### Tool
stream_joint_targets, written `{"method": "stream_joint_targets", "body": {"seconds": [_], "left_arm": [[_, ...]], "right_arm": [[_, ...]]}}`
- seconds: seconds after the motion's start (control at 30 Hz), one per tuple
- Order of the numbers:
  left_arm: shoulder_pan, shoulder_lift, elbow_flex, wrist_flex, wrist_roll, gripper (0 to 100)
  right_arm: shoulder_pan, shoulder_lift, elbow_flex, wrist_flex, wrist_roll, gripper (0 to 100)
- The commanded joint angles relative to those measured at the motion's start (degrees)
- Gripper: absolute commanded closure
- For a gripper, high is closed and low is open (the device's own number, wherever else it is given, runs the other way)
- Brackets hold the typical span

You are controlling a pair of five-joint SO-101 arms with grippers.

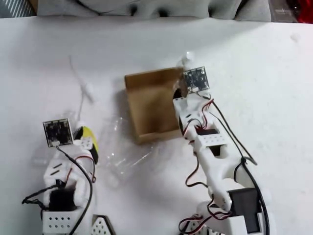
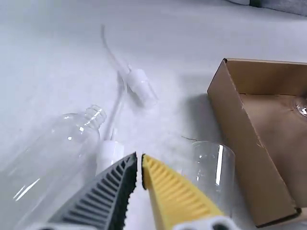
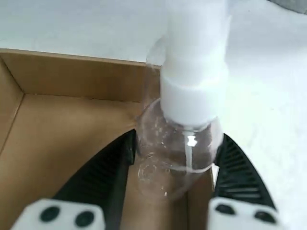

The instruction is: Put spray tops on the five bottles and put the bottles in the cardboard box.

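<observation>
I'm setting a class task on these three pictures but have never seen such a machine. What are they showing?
Two white robot arms sit side by side at a white table. One picture looks down from above; the other two come from cameras on each arm's wrist. The right arm's tool grips a clear plastic bottle with a white spray top at a corner of the brown cardboard box. The left arm's grey-and-yellow tool is shut, holding nothing. Near it lie an uncapped clear bottle and a loose white spray top.
</observation>
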Motion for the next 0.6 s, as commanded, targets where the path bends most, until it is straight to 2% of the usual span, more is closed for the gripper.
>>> {"method": "stream_joint_targets", "body": {"seconds": [0.0,0.57], "left_arm": [[-0.48,-0.57,-0.09,-0.35,-0.44,98],[-0.13,-0.57,-0.09,-0.35,-0.44,98]], "right_arm": [[-0.57,-0.31,-2.46,-0.31,0.70,80.7],[-0.04,-0.22,-2.37,-0.31,0.70,80.4]]}}
